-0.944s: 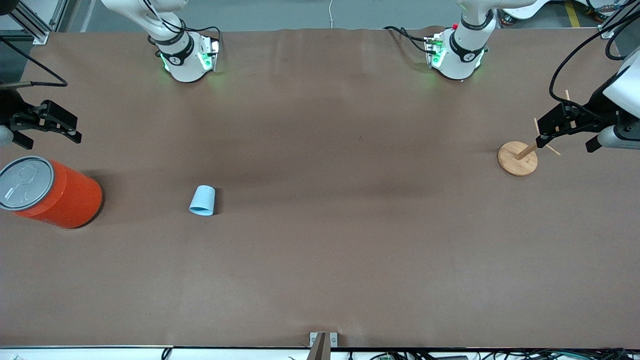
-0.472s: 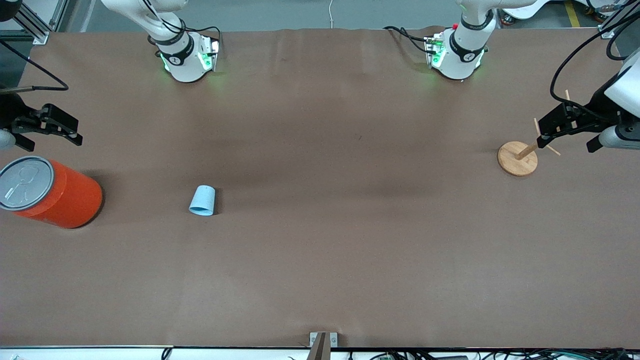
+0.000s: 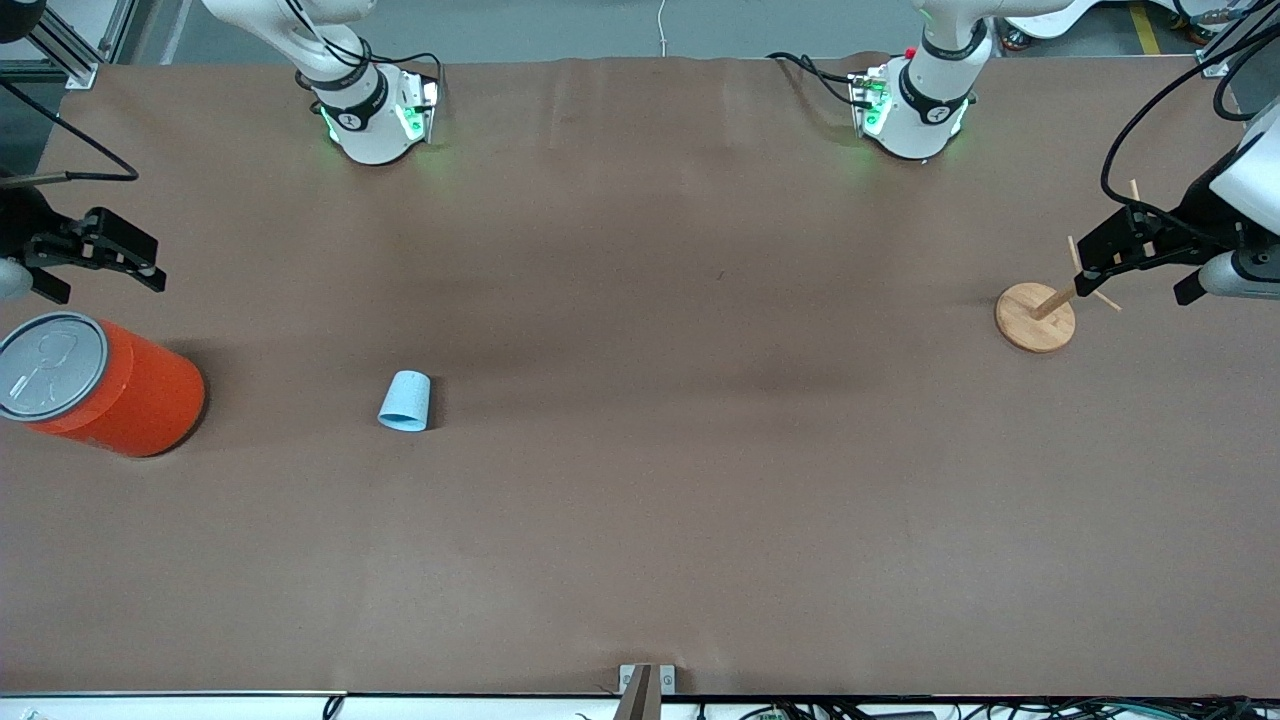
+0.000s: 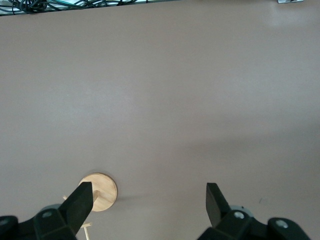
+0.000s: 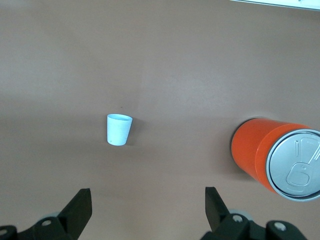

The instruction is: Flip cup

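The small light-blue cup sits on the brown table, toward the right arm's end. Its narrow closed end points toward the robots and its wide end toward the front camera. Its inside shows. It also shows in the right wrist view. My right gripper is open and empty, up in the air at the table's end, just past the orange canister and well apart from the cup. In its wrist view the jaws stand wide apart. My left gripper is open and empty over the wooden stand; its wrist view shows the jaws wide apart.
A large orange canister with a grey lid stands at the right arm's end, also in the right wrist view. A round wooden stand with a peg and thin sticks stands at the left arm's end, also in the left wrist view.
My right gripper has come down slightly. My left gripper has barely moved. The cup has not moved.
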